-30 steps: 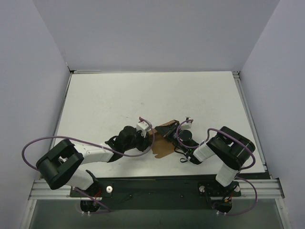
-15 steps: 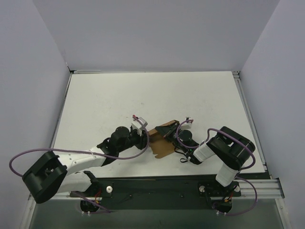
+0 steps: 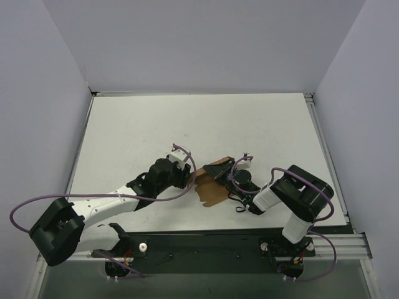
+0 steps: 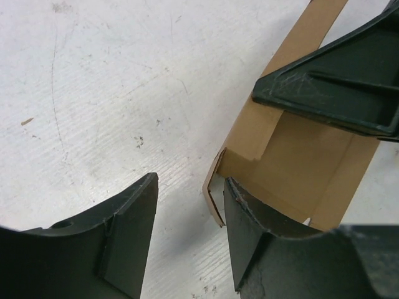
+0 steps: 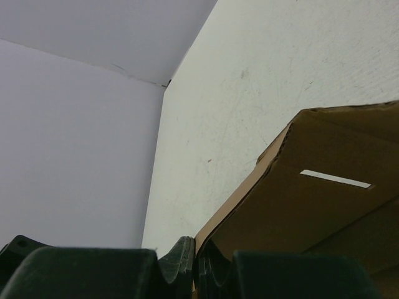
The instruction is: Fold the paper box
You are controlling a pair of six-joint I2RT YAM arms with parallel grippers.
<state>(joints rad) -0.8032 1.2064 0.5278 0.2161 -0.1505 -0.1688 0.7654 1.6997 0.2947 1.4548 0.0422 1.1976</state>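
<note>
Left claw [image 4: 190, 187] gapes beside right claw's [image 5: 194, 249] paper box [image 4: 299, 162].

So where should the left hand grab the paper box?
Grab the upturned flap on the left edge of the paper box, coming in from the left, low over the table. The flap stands up off the table, so the open left hand can fit around its thin edge. The right hand pinches the other side, so the box probably won't slide.

We look down on a white table [image 3: 187, 124] (scuffed and faintly scratched up close); plain pale lavender walls [image 3: 206, 43] close it in on three sides; an aluminium rail [image 3: 355, 244] runs along its near edge; the light falls soft and even.
</note>
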